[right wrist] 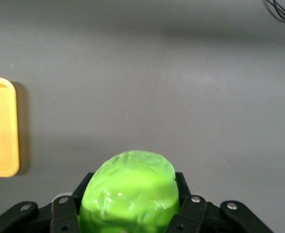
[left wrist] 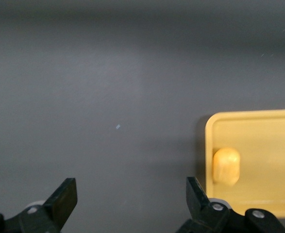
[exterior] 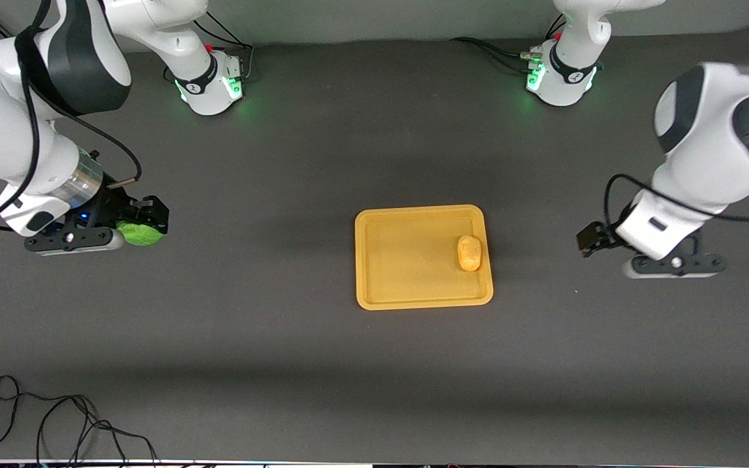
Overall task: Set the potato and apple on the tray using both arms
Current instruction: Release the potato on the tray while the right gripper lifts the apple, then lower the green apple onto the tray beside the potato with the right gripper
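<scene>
The yellow-orange tray (exterior: pixel 413 299) lies mid-table. The potato (exterior: pixel 470 253) rests in it near the rim toward the left arm's end; it also shows in the left wrist view (left wrist: pixel 226 166) with the tray (left wrist: pixel 259 121). My right gripper (exterior: pixel 147 224) is shut on the green apple (exterior: pixel 140 233) over bare table at the right arm's end; in the right wrist view the apple (right wrist: pixel 128 193) fills the jaws (right wrist: pixel 130 194) and the tray's edge (right wrist: pixel 1 127) shows. My left gripper (exterior: pixel 592 239) is open and empty over bare table beside the tray; its fingertips (left wrist: pixel 64 196) stand wide apart.
Black cables (exterior: pixel 56 422) lie loose at the table's near edge toward the right arm's end. The two green-lit arm bases (exterior: pixel 215 84) stand along the edge farthest from the front camera.
</scene>
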{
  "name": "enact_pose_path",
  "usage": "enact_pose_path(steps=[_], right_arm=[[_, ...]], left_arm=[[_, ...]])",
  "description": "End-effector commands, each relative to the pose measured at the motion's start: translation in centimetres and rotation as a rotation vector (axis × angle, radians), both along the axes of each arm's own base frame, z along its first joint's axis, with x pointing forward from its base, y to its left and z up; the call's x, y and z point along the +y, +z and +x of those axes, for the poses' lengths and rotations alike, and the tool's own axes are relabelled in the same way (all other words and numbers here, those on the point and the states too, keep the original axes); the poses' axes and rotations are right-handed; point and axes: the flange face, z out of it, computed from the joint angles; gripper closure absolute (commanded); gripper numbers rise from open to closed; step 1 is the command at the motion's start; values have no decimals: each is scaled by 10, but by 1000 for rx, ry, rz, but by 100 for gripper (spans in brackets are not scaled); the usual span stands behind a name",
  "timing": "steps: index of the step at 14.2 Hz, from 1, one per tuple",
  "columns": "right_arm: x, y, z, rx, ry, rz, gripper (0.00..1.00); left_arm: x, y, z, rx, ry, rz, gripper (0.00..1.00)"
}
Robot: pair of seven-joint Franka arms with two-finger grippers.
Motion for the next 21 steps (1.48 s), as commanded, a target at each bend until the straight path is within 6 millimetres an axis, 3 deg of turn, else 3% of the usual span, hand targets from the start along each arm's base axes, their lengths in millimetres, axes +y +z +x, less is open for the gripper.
enact_pose_path(steps=[1,3,4,7,10,12,14,17,19,21], right_arm=[[87,-4,23,7,-47,-5,59],[163,-12,25,9,-102,-7,59],[213,-20,17,16,-138,-14,59],[329,-48,-12,-2,-252,-6,59],[410,-95,-43,-35,-277,33,59],[438,-139,-52,-50,-291,49,59],[465,-203,-62,-72,-270,61,59],[474,-273,-63,-120,-237,38,59],[475,-304,-63,-125,-230,42,59],[474,-322,-63,-125,-225,38,59]], left_arm=[[25,14,-18,41,8,34,0],[31,15,-21,55,-12,37,0],[40,18,-21,52,0,39,0],[59,28,-25,43,33,36,0],[73,36,-33,69,-31,31,0],[78,36,-33,73,-40,30,0],[79,36,-33,74,-45,27,0],[91,38,-34,74,-50,9,0],[96,44,-36,63,-42,-15,0],[93,42,-35,60,-45,-20,0]])
